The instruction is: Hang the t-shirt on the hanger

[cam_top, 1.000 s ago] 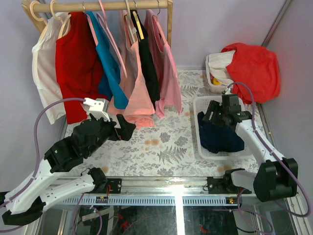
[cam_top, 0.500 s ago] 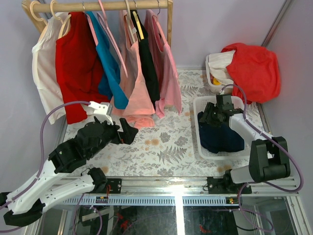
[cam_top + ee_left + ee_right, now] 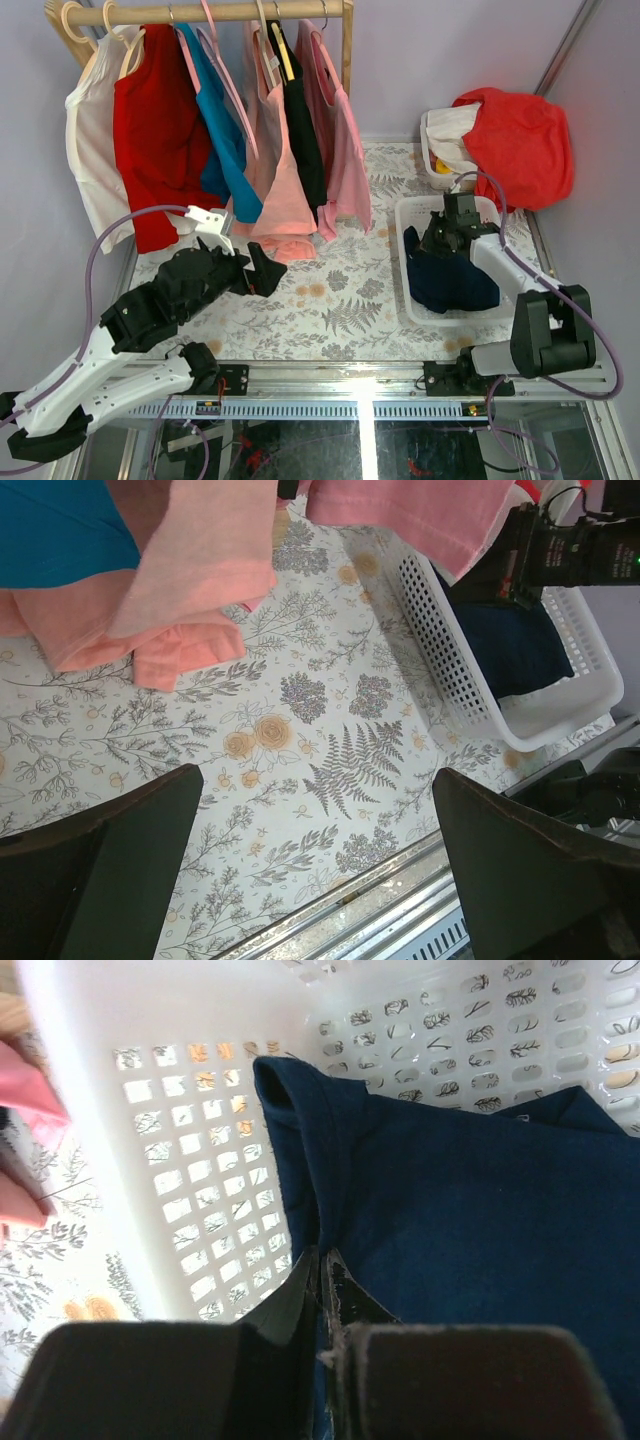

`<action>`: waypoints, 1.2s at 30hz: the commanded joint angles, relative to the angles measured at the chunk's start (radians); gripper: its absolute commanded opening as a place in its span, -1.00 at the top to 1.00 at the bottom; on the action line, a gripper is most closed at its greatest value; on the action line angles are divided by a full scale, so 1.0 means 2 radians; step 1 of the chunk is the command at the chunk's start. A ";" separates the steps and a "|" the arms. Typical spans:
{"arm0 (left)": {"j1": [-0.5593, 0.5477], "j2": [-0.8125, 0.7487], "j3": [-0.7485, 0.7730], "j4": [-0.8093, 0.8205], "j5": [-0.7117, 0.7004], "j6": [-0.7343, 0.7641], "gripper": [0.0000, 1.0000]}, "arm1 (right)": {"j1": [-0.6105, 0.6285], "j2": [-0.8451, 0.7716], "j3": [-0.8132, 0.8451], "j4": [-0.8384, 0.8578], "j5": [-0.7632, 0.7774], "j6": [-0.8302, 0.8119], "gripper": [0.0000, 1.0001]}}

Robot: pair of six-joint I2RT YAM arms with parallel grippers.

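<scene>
The salmon t-shirt (image 3: pixel 285 205) hangs among the clothes on the rail, its hem (image 3: pixel 185 655) resting on the flowered table. A cream hanger (image 3: pixel 72 30) hooks over the rail's left end. My left gripper (image 3: pixel 262 270) hovers over the table just below that hem, open, with only tablecloth between its fingers (image 3: pixel 315 780). My right gripper (image 3: pixel 437 240) is down inside the white basket (image 3: pixel 410 215), shut on a fold of a navy garment (image 3: pixel 480 1200) near its collar edge (image 3: pixel 322 1255).
The wooden rail (image 3: pixel 220 12) carries white, red, blue, black and pale pink tops. A second tub (image 3: pixel 432 160) at the back right holds a red cloth (image 3: pixel 520 135). The table's metal front edge (image 3: pixel 400 900) lies just below the left gripper.
The right gripper has closed onto the navy cloth. The left arm has crept slightly to the right, still open.
</scene>
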 commanded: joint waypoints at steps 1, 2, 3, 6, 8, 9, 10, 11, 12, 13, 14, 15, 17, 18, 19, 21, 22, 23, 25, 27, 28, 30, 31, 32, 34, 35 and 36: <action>0.004 -0.004 0.006 0.029 0.017 0.016 -0.99 | -0.002 -0.061 0.036 -0.021 -0.001 -0.010 1.00; 0.004 -0.004 0.008 0.029 0.017 0.018 -0.99 | -0.002 -0.075 0.045 -0.027 -0.001 -0.012 1.00; 0.004 -0.004 0.010 0.029 0.018 0.018 -0.99 | -0.002 -0.090 0.055 -0.036 0.000 -0.012 1.00; 0.004 0.001 0.014 0.037 0.029 0.019 -0.99 | -0.002 -0.139 0.087 -0.061 0.002 -0.015 1.00; 0.003 0.007 0.010 0.048 0.038 0.021 -0.99 | -0.002 -0.165 0.104 -0.073 0.002 -0.018 1.00; 0.004 0.012 0.012 0.050 0.044 0.022 -0.99 | -0.002 -0.174 0.114 -0.080 0.002 -0.020 1.00; 0.004 0.018 0.014 0.053 0.052 0.022 -0.99 | -0.003 -0.181 0.124 -0.091 0.002 -0.021 1.00; 0.004 0.022 0.016 0.056 0.060 0.022 -0.99 | -0.002 -0.187 0.133 -0.099 0.003 -0.022 1.00; 0.004 0.025 0.016 0.060 0.064 0.023 -0.99 | -0.002 -0.194 0.141 -0.103 0.001 -0.022 1.00; 0.004 0.027 0.016 0.063 0.067 0.024 -0.99 | -0.002 -0.200 0.147 -0.106 -0.002 -0.022 1.00; 0.004 0.028 0.016 0.065 0.068 0.025 -0.99 | -0.002 -0.206 0.153 -0.108 -0.003 -0.021 1.00; 0.004 0.030 0.017 0.067 0.068 0.025 -0.99 | -0.002 -0.212 0.157 -0.109 -0.005 -0.020 1.00; 0.003 0.029 0.016 0.073 0.070 0.024 -0.99 | -0.002 -0.219 0.166 -0.110 -0.009 -0.018 1.00; 0.004 0.029 0.015 0.076 0.071 0.024 -0.99 | -0.002 -0.222 0.171 -0.111 -0.011 -0.018 1.00; 0.003 0.030 0.014 0.080 0.072 0.024 -0.99 | -0.002 -0.223 0.174 -0.113 -0.013 -0.018 1.00; 0.004 0.034 0.015 0.084 0.076 0.023 -0.99 | -0.002 -0.226 0.173 -0.113 -0.014 -0.019 1.00; 0.004 0.037 0.017 0.085 0.076 0.023 -0.99 | -0.002 -0.228 0.169 -0.110 -0.015 -0.019 1.00; 0.003 0.038 0.017 0.086 0.075 0.023 -0.99 | -0.002 -0.230 0.164 -0.106 -0.016 -0.018 1.00; 0.004 0.039 0.016 0.088 0.071 0.024 -0.99 | -0.002 -0.228 0.152 -0.098 -0.016 -0.016 1.00; 0.003 0.035 0.013 0.090 0.070 0.022 -0.99 | -0.002 -0.224 0.139 -0.095 -0.014 -0.018 1.00; 0.004 0.032 0.010 0.091 0.069 0.020 -0.99 | -0.002 -0.223 0.129 -0.095 -0.012 -0.019 0.99; 0.004 0.024 0.004 0.090 0.064 0.020 -0.99 | -0.002 -0.226 0.105 -0.091 -0.016 -0.020 0.44; 0.004 0.020 0.003 0.088 0.060 0.019 -0.99 | -0.002 -0.229 0.094 -0.088 -0.020 -0.020 0.23; 0.004 0.016 0.001 0.085 0.058 0.019 -0.99 | -0.002 -0.234 0.081 -0.086 -0.023 -0.022 0.04; 0.004 0.011 -0.003 0.082 0.055 0.017 -0.99 | -0.002 -0.246 0.059 -0.087 -0.018 -0.024 -0.38; 0.003 0.007 -0.004 0.080 0.052 0.016 -0.99 | -0.002 -0.254 0.050 -0.087 -0.017 -0.024 -0.49; 0.004 0.004 -0.006 0.078 0.050 0.016 -0.99 | -0.002 -0.262 0.039 -0.087 -0.019 -0.024 -0.57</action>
